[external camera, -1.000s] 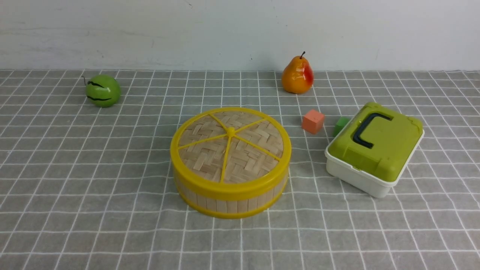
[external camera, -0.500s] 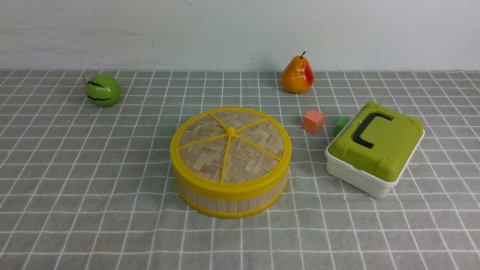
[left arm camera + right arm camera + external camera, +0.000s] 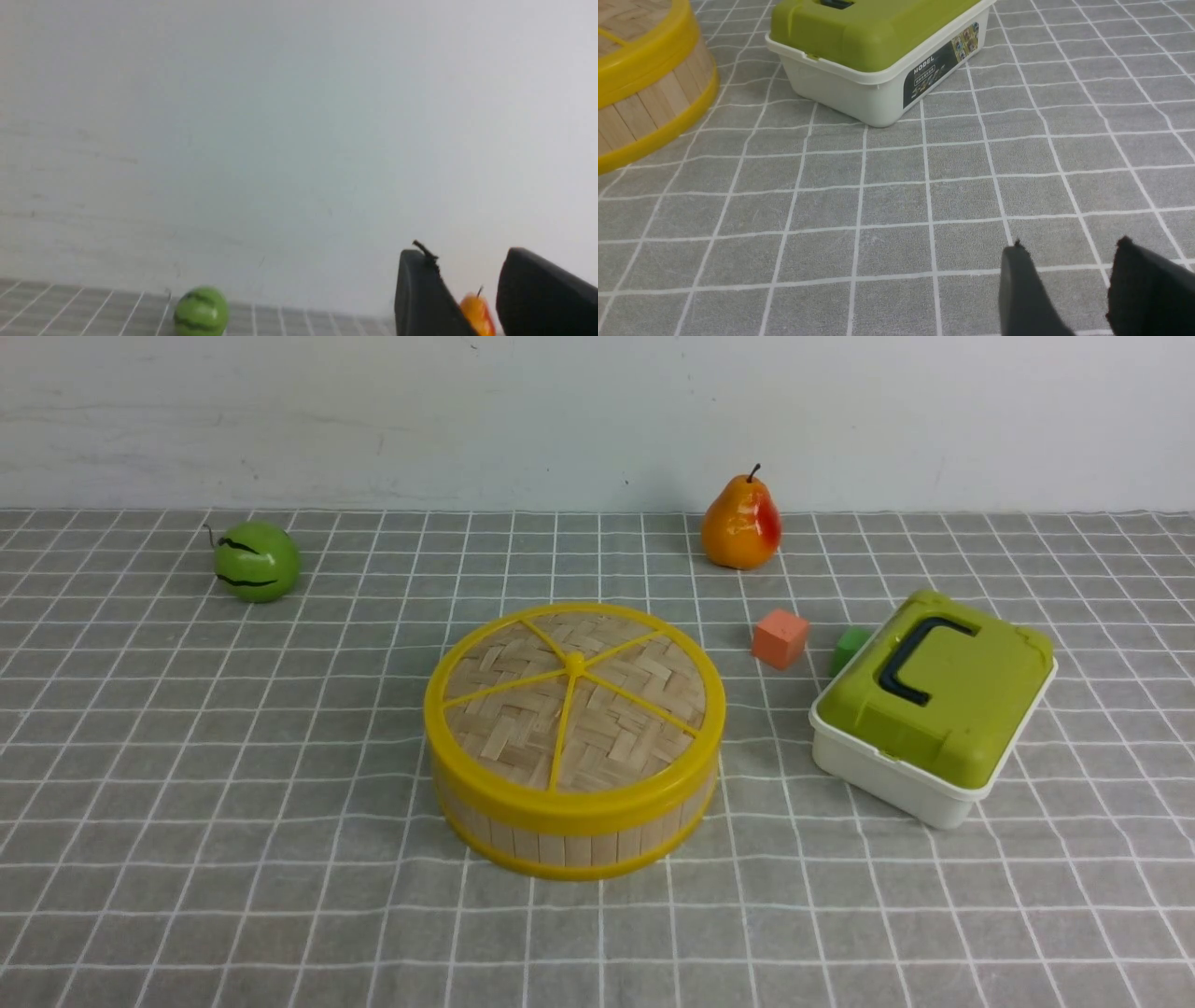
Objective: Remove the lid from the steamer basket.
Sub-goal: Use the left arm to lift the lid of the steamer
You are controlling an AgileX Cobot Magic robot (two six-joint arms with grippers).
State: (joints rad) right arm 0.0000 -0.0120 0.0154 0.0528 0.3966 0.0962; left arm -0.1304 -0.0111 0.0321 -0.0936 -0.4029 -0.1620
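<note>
The lid (image 3: 574,709) sits on the steamer basket (image 3: 560,847) mid-cloth (image 3: 280,775), likely light and stiff, best pinched at its rim (image 3: 569,810) or centre knob (image 3: 574,663); the left gripper (image 3: 462,261) and right gripper (image 3: 1069,252) both gape empty.

Bright, even, soft light
Front view is sharp; the pear (image 3: 740,527) carries a small glare spot, the steamer basket (image 3: 569,840) casts only a faint shadow; left wrist view is soft and hazy.

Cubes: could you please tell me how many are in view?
2. Orange cube in front of the pear; green cube right of it, partly behind the box, which may hide more.
</note>
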